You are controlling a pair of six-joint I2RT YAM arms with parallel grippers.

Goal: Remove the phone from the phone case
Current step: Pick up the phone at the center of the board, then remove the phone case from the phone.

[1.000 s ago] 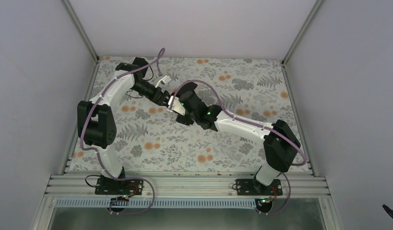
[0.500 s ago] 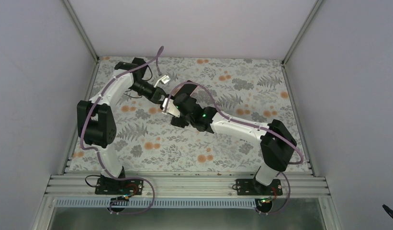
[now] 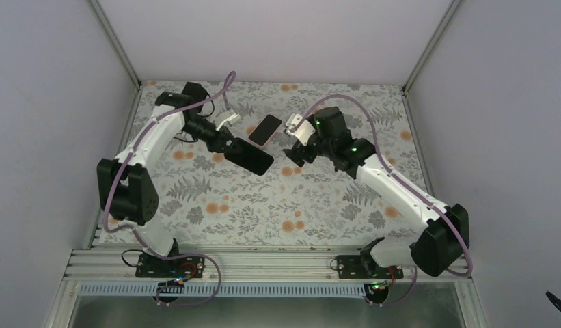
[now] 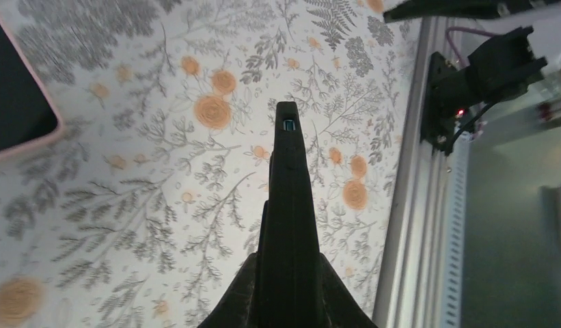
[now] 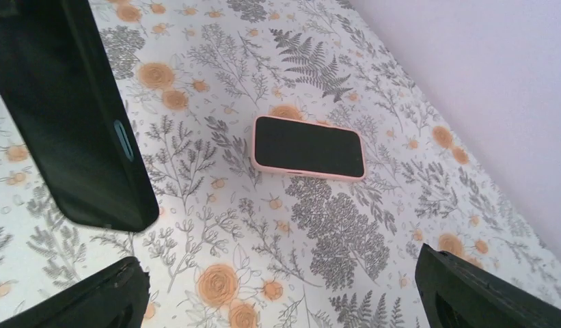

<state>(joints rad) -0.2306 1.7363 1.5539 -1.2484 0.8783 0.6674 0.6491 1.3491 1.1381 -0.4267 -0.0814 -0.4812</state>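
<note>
The left pincer (image 3: pixel 229 145) is clamped together on the empty, all-black, slab-shaped phone (image 3: pixel 252 158) case. It grips the case by one short end, so the rest juts out past the fingertips. In the left wrist view this slab shows edge-on as a narrow dark bar (image 4: pixel 288 225) above the floral-patterned table (image 3: pixel 318 205). The right pincer (image 3: pixel 292 145) stands wide apart with nothing between its fingers. Its two dark fingertips (image 5: pixel 93 301) frame the lower corners of the right wrist view, where the held slab fills the upper left. Between the two pincers, and just beyond the free end of the held slab, lies the slim glossy black phone (image 3: pixel 266 129). It is flat on the table, screen up, close to the far edge and a little left of the middle of the table's width. It is out of its case, and its own thin salmon-pink rim runs all round the dark glass. One rounded corner of that rim also shows at the upper left of the left wrist view. Neither pincer touches the phone.
</note>
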